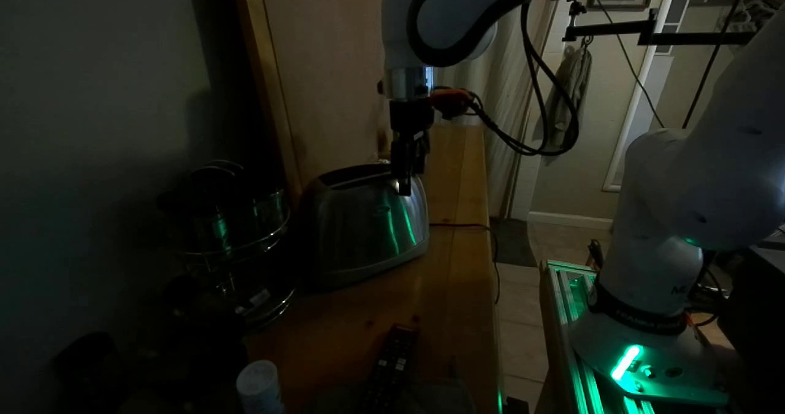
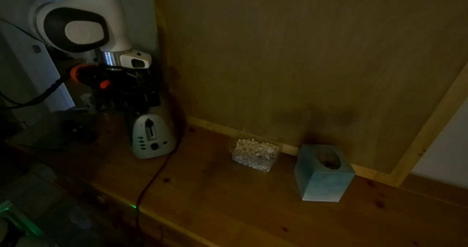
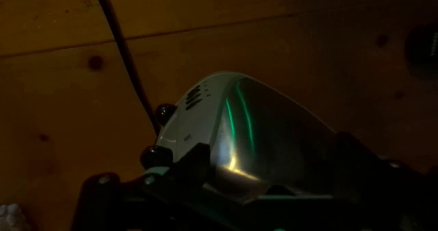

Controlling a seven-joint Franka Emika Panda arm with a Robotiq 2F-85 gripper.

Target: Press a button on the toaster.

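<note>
We are seeing the toaster [image 1: 362,230] standing upright on a wooden counter [image 1: 457,267], its steel side [image 3: 263,142] catching green streaks and its pale end [image 2: 162,134] facing us in an exterior view. On that end we are making out a lever [image 2: 149,123] near the top of its slot, a dark knob [image 2: 155,146] below and small dark buttons [image 3: 193,98] to the side. Above, the gripper [image 3: 273,140] is pointing down close to that same end; in the wrist view its fingers [image 3: 195,162] are standing wide apart, with the steel side showing between them. Whether a fingertip is touching the toaster, we are not managing to tell. A dark cord [image 3: 125,57] is trailing across the counter and over its edge. Farther out, we are noticing a clear box of pale pieces [image 2: 255,154] and a blue tissue box [image 2: 323,179] sitting by a wooden panel [image 2: 292,64]. In an exterior view, a wire rack [image 1: 260,244] is standing in shadow near the toaster, and a remote control [image 1: 392,362] is lying closer to the camera.
</note>
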